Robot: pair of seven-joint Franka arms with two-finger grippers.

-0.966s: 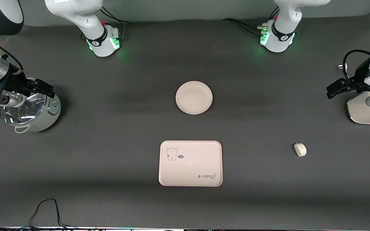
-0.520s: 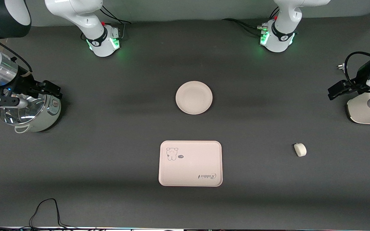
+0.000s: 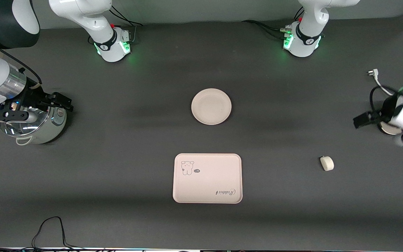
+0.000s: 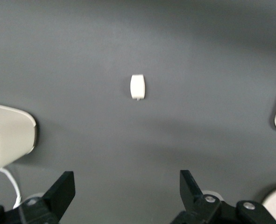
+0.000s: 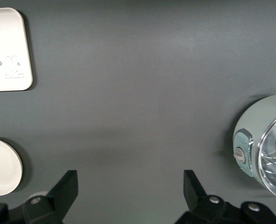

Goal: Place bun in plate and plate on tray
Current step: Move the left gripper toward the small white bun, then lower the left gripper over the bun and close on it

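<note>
1. Dark grey counter [image 3: 117,168] carries a tray [image 3: 207,178] printed "Rabbit".
2. Plate [image 3: 211,106] lies farther from the camera than the tray; bun [image 3: 326,163] toward the left arm's end.
3. Left gripper [image 3: 361,120] and right gripper [image 3: 61,101] are spread apart, empty.

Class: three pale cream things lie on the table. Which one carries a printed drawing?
The rectangular tray: a cartoon animal and cursive script are printed on it. The round plate and small bun are plain.

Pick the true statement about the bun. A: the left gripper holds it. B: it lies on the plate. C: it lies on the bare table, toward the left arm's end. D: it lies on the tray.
C: the bun sits alone on the dark table, apart from plate and tray.
</note>
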